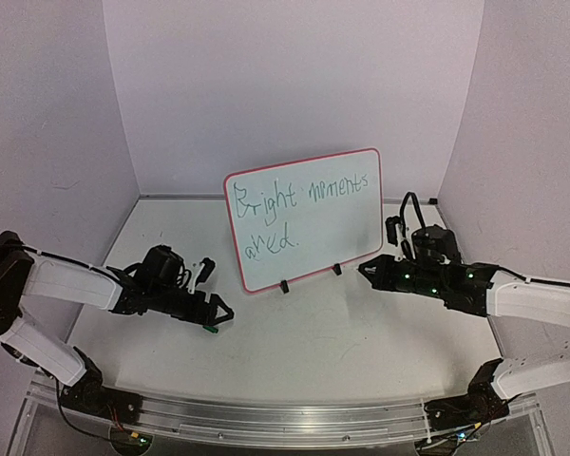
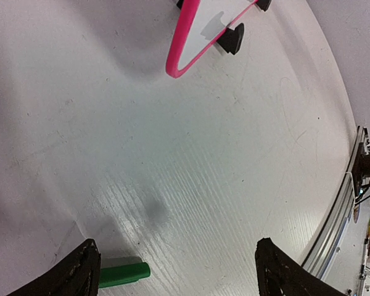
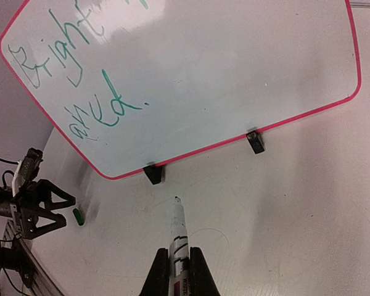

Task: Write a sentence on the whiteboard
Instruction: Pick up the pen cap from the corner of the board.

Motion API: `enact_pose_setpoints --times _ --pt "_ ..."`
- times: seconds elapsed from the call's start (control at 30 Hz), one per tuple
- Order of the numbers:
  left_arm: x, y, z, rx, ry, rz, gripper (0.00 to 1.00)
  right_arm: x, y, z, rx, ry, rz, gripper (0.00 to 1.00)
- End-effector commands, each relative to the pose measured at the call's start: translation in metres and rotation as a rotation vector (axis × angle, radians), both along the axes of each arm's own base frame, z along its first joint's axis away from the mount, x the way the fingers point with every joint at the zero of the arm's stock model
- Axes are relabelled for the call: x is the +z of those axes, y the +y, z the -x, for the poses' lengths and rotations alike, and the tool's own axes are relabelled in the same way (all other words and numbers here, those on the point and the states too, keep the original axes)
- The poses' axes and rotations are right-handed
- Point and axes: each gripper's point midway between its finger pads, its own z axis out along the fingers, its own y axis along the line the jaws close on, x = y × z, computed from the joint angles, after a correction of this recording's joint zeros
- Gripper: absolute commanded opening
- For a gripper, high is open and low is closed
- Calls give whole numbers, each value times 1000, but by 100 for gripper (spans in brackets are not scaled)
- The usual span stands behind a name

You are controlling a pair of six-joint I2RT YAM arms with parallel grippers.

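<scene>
The whiteboard (image 1: 304, 223) stands upright at mid table on two black clip feet, with a red-pink rim and green handwriting on its face. In the right wrist view the whiteboard (image 3: 203, 68) fills the top, and one clip foot (image 3: 154, 174) is just ahead of the pen tip. My right gripper (image 3: 179, 274) is shut on a white marker (image 3: 177, 231), whose uncapped tip points at the board's lower edge without touching it. My right gripper (image 1: 369, 271) sits low at the board's right. My left gripper (image 1: 220, 312) stands open above the table left of the board. A green cap (image 2: 122, 273) lies beside its left finger.
The board's pink lower corner (image 2: 177, 55) and a clip foot (image 2: 233, 38) show at the top of the left wrist view. An aluminium rail (image 1: 285, 418) runs along the near table edge. Lilac walls close in the back and both sides.
</scene>
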Motion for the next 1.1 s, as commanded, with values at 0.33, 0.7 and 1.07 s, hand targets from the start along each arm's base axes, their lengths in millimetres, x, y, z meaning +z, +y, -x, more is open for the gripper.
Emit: enact_pose_setpoints --times 0.33,0.7,1.07 --pt "-21 -14 18 -68 48 -78 85 -1 6 1 8 1 -24 0" --pt "-37 -11 63 -71 142 -237 70 -6 6 1 6 10 -18 0" --pt "-41 7 60 -19 58 -467 73 -7 2 5 -2 12 -23 0"
